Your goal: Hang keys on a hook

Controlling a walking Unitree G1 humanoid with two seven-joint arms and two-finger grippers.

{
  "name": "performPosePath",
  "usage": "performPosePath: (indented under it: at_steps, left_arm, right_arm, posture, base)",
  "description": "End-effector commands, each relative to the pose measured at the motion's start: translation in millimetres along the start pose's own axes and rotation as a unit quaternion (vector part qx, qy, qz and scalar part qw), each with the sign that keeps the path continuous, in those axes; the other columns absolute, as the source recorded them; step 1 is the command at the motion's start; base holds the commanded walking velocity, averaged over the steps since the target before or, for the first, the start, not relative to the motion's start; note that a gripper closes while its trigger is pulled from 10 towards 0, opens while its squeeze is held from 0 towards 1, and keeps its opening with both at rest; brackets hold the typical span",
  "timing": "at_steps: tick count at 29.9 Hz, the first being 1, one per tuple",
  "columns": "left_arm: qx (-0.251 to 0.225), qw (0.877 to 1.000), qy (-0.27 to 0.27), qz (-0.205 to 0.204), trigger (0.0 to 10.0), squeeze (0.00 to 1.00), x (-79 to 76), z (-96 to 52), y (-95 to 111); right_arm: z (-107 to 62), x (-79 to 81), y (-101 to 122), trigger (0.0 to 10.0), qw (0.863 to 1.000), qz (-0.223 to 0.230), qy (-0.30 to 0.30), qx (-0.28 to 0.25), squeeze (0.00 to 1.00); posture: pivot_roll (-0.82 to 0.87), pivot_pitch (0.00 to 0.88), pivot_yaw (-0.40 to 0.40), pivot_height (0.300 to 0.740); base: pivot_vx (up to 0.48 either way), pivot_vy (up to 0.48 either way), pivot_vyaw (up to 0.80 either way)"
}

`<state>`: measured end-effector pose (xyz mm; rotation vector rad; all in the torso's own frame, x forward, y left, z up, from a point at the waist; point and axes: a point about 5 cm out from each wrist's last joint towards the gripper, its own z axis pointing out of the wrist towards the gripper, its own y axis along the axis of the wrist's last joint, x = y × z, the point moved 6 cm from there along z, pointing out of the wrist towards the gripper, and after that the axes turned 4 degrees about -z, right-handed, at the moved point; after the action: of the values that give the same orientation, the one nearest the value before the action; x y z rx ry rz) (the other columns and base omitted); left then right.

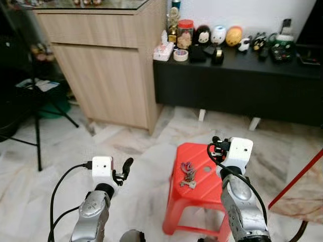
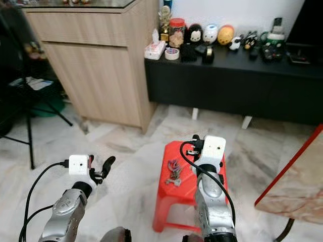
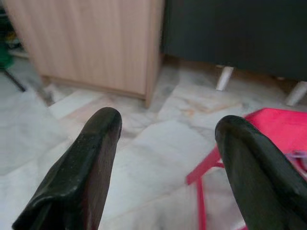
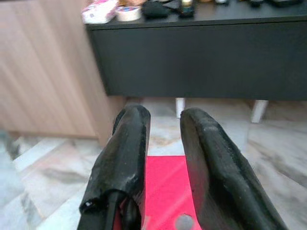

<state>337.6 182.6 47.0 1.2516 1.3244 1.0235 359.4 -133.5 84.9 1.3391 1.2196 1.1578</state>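
A bunch of keys [image 1: 188, 175] with a red-and-dark strap lies on top of a red plastic stool [image 1: 204, 194] on the marble floor. My right gripper [image 1: 218, 146] hovers over the stool's far right part, just right of the keys and apart from them. In the right wrist view its fingers [image 4: 129, 158] stand a narrow gap apart with nothing between them, above the stool's red top [image 4: 163, 191]. My left gripper [image 1: 125, 167] is raised over bare floor left of the stool, open wide and empty, with the stool's corner [image 3: 268, 124] past its fingers [image 3: 91, 163].
A light wooden cabinet [image 1: 108, 75] stands at the back left. Beside it a low black sideboard [image 1: 237, 85] carries several jars and figurines. A black chair leg [image 1: 38, 136] is at the left, and a red-edged tabletop [image 1: 303, 189] juts in at the right.
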Motion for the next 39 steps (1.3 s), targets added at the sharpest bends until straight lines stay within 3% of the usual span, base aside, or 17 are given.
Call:
performPosePath:
  at_steps: [1,9,15,17,24,32,35,39]
  left_arm:
    - [-0.004,1.0,0.003,-0.002,10.0,0.0,1.1,0.5,3.7]
    - [-0.005,1.0,0.001,-0.003,10.0,0.0,-0.4,1.1,4.3]
    - [-0.009,1.0,0.0,-0.007,10.0,0.0,-1.1,1.6,5.4]
    - [-0.008,1.0,-0.005,-0.008,10.0,0.0,-3.0,1.8,5.1]
    - [-0.004,1.0,-0.008,-0.009,10.0,0.0,-5.6,0.9,3.0]
    - [-0.007,1.0,-0.009,-0.012,10.0,0.0,-7.9,-0.2,3.4]
    - [-0.011,1.0,-0.009,-0.013,10.0,0.0,-8.7,-0.6,5.7]
    - [-0.012,1.0,-0.005,-0.013,10.0,0.0,-5.9,-2.9,5.6]
  right_arm:
    - [-0.7,5.1,4.1,10.0,1.0,-0.006,0.008,-0.007,0.0]
    - [-0.9,7.3,4.5,10.0,1.0,-0.009,0.013,-0.007,0.0]
    - [-0.4,3.4,-3.5,10.0,1.0,-0.012,0.007,0.014,0.0]
    - [-1.4,3.6,-23.3,10.0,0.997,-0.039,0.013,0.063,0.0]
    - [-6.2,9.5,-59.1,10.0,0.985,-0.077,0.053,0.147,0.0]
    - [8.5,0.1,-68.6,10.0,0.985,-0.094,0.046,0.138,0.0]
    - [12.1,-3.4,-62.2,10.0,0.983,-0.137,0.039,0.113,0.0]
    - [11.8,5.4,-63.6,10.0,0.984,-0.123,0.057,0.117,0.0]
  posture:
    - [0.08,0.063,0.027,0.646]
    - [0.08,0.058,0.026,0.646]
    - [0.08,0.053,0.025,0.646]
    - [0.08,0.055,0.025,0.646]
    - [0.08,0.067,0.022,0.646]
    - [0.1,0.081,0.012,0.646]
    - [0.11,0.087,0.009,0.646]
    - [0.1,0.094,0.007,0.646]
  base:
    - [0.315,0.0,0.0]
    - [0.312,0.0,0.7]
    - [0.138,0.0,0.0]
    - [0.0,0.0,0.0]
    - [0.0,0.0,0.0]
    - [0.0,0.0,0.0]
    - [0.0,0.0,0.0]
    - [0.0,0.0,0.0]
